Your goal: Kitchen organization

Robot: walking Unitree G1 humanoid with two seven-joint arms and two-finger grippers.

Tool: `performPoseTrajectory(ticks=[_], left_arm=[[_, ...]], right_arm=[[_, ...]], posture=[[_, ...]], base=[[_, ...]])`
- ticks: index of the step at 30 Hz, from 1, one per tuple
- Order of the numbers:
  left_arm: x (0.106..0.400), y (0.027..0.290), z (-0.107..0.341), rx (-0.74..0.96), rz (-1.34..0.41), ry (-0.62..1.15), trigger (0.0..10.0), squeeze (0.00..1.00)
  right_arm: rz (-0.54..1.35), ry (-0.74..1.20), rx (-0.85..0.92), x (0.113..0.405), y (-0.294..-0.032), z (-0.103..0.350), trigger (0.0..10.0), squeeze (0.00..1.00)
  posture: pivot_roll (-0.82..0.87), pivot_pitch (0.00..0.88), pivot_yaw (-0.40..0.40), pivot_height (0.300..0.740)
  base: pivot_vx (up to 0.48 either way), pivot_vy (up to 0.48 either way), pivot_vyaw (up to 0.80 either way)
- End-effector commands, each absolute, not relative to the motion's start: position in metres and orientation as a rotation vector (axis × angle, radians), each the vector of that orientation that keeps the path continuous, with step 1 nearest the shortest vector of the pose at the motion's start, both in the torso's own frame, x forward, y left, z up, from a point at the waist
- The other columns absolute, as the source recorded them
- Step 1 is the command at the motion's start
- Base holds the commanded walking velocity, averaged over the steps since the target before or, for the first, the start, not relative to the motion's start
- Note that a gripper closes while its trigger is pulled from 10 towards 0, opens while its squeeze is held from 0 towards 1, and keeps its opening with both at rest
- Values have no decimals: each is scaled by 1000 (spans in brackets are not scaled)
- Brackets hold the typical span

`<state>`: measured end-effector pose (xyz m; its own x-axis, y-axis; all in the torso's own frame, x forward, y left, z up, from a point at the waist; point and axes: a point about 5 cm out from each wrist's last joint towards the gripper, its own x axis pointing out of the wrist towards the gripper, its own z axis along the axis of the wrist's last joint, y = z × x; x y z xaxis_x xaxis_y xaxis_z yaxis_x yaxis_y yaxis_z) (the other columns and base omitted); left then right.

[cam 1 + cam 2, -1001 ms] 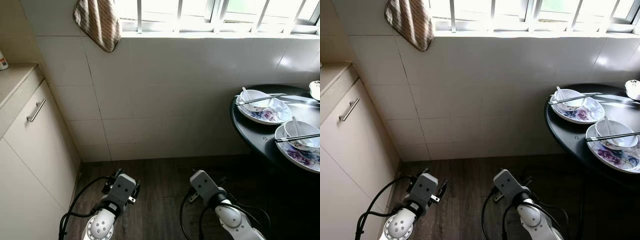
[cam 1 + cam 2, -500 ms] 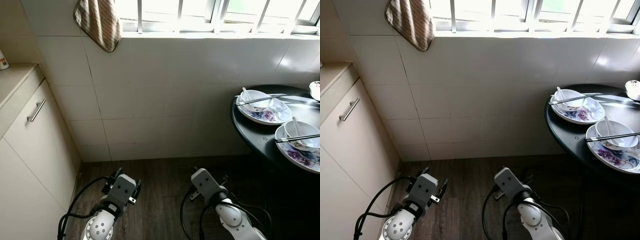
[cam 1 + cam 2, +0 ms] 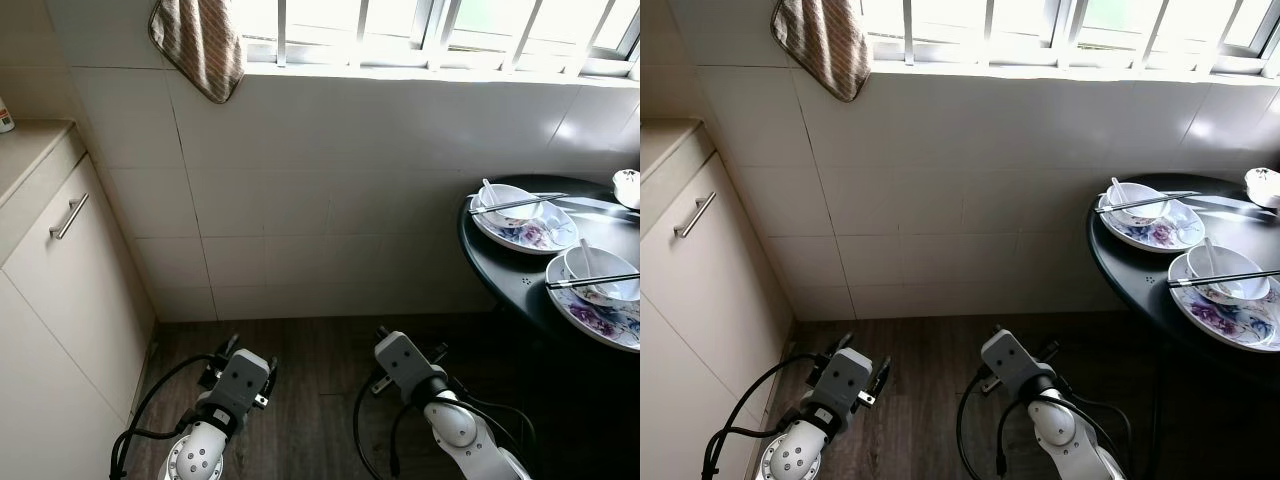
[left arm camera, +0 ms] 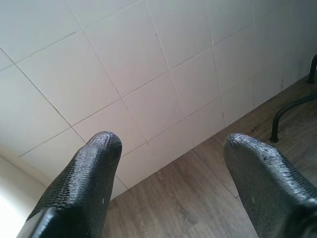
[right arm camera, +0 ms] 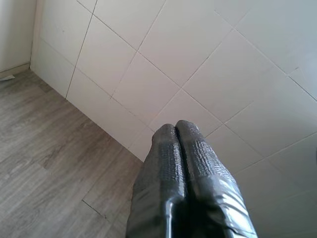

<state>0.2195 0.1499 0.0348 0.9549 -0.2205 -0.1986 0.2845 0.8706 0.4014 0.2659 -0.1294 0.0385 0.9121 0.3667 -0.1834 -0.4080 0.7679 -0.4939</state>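
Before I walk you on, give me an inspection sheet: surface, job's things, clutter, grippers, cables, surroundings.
Surface: round black table on the robot's right, against the tiled wall.
Job's things: two floral plates, far plate and near plate, each with a white bowl holding a spoon, chopsticks laid across the rim; another white dish at the table's far edge.
Clutter: a small white scrap on the wood floor by the cabinet.
Grippers: left gripper open, empty; right gripper shut, empty; both at about table-top height.
Cables: black cables loop along both arms.
Surroundings: cream cabinet on the left, striped towel hanging by the barred window.
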Motion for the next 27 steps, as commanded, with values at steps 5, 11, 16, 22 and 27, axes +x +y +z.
performPoseTrajectory(ticks=[5, 11, 16, 22, 27], left_arm=[[215, 147, 31, 470, -271, 159, 10000, 0], [218, 149, 31, 460, -290, 171, 10000, 0], [225, 144, 32, 463, -333, 161, 10000, 0], [230, 140, 34, 463, -384, 149, 10000, 0], [236, 137, 36, 457, -417, 135, 10000, 0]], right_arm=[[411, 94, -544, 266, -134, 36, 10000, 0], [402, 104, -534, 265, -132, 33, 10000, 0], [360, 111, -527, 260, -138, 32, 10000, 0], [316, 112, -526, 255, -142, 31, 10000, 0], [265, 116, -513, 252, -148, 32, 10000, 0]], posture=[[93, 0, -76, 740], [79, 0, -55, 740], [25, 0, -17, 740], [-19, 0, 19, 740], [-47, 0, 47, 740]], base=[[0, 0, 0], [0, 0, 0], [0, 0, 0], [0, 0, 0], [0, 0, 0]])
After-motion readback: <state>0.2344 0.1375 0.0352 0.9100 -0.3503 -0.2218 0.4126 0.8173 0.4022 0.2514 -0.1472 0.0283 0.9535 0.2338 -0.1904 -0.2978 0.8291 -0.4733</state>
